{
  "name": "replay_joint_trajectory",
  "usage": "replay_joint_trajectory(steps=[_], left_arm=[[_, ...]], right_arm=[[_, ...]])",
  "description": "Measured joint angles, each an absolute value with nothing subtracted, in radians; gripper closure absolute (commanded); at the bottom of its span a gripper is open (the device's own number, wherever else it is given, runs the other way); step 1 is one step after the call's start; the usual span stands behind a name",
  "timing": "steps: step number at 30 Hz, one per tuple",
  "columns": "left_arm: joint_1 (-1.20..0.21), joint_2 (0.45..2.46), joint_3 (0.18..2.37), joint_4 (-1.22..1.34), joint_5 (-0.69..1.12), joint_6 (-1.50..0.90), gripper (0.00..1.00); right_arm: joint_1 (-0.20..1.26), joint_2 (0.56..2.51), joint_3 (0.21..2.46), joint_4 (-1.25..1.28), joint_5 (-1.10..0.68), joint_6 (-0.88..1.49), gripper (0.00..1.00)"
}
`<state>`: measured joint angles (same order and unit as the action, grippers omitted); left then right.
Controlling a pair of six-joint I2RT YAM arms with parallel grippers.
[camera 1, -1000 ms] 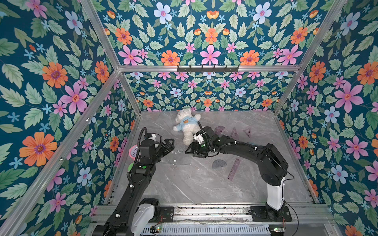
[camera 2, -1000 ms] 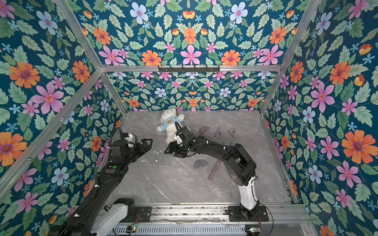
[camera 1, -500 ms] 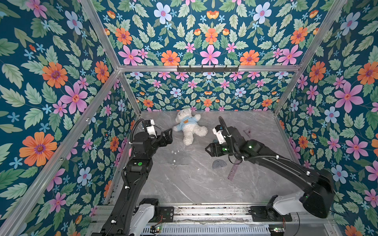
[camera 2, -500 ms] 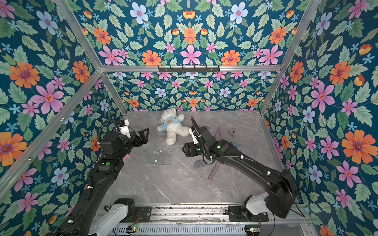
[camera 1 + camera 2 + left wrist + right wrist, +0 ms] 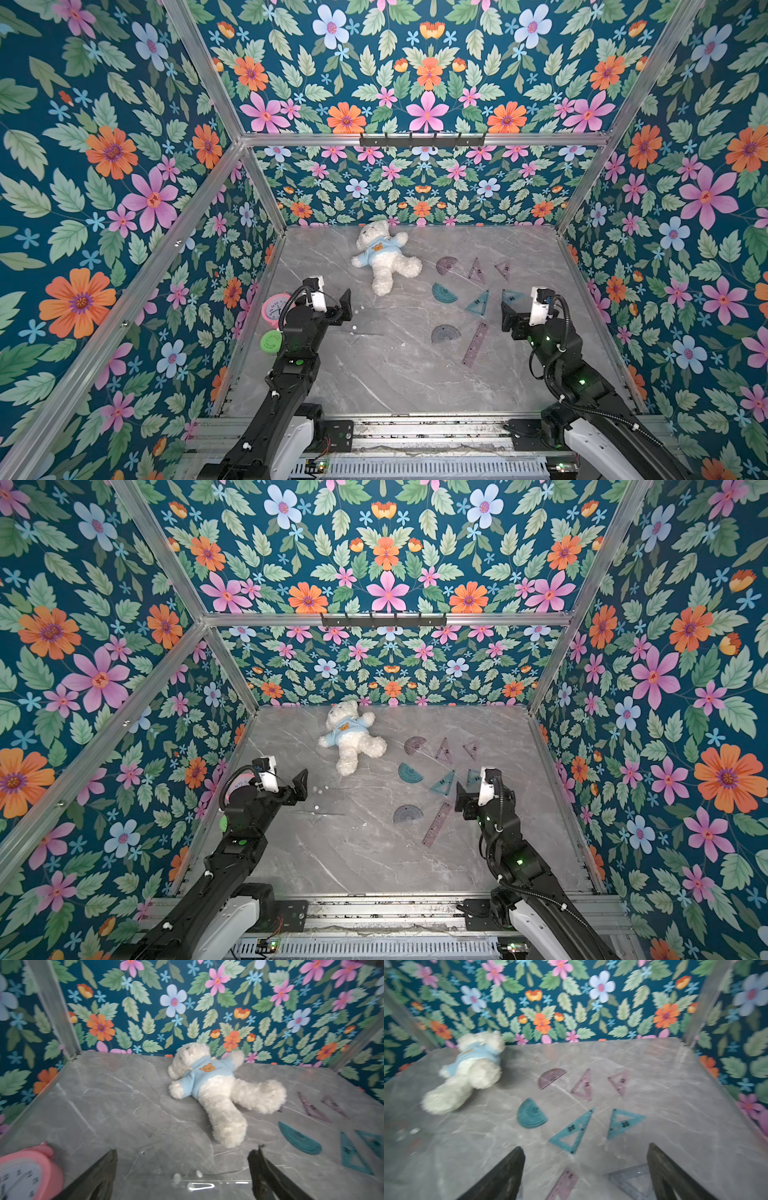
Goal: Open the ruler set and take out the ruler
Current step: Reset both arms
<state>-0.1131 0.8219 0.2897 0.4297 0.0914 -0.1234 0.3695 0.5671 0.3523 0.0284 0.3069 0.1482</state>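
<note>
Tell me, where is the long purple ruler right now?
In both top views the purple ruler lies flat on the marble table, on the robot's right side, just right of the grey protractor.

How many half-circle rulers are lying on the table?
3. The purple protractor lies beside the teddy bear's foot, the teal protractor just nearer the robot, and the grey protractor nearest, beside the straight purple ruler. None looks hidden.
</note>
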Motion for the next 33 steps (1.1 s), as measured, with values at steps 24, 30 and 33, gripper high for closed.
replay_joint_trajectory(steps=[24,30,33], left_arm=[[-0.093,1.417,0.315,0.917,0.025,-0.024,0.01],[-0.060,1.429,0.313,0.922,-0.012,0.032,0.01],[-0.014,1.445,0.328,0.929,-0.033,0.029,0.01]], right_arm=[[-0.040,1.320,0.202,0.855,0.020,0.063,0.06],[-0.045,1.438,0.269,0.910,-0.012,0.068,0.04],[-0.049,1.447,0.303,0.913,-0.024,0.069,0.04]])
